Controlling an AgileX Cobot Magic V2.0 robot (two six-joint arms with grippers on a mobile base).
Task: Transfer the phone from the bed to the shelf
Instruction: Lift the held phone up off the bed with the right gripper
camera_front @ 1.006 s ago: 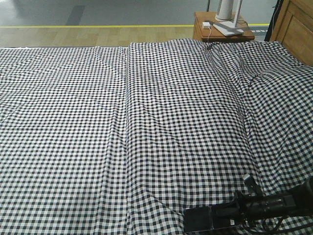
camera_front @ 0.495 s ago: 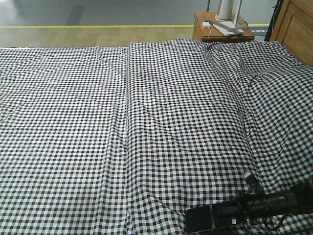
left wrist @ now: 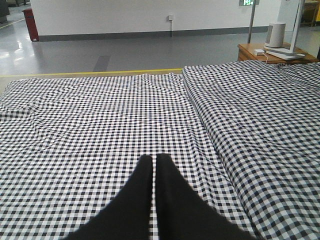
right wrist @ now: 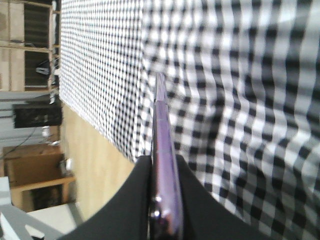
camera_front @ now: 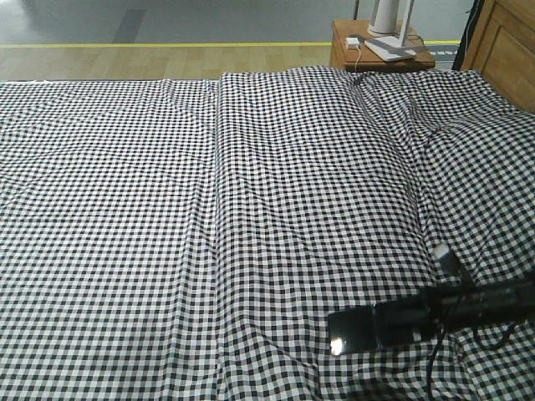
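The black right gripper (camera_front: 405,322) clamps the thin glossy black phone (camera_front: 351,332) by one end just above the black-and-white gingham bed (camera_front: 167,209), while the black left gripper (left wrist: 153,165) hovers with jaws closed on nothing.

One phone (camera_front: 355,330), one bed (camera_front: 167,209), one bedside table (camera_front: 341,55), two claws: left claw (left wrist: 153,159), right claw (right wrist: 162,164).

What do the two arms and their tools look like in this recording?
The left tool and right tool have matte black, tapering fingers. The slender black right arm carries thin black cables and a small pale part.
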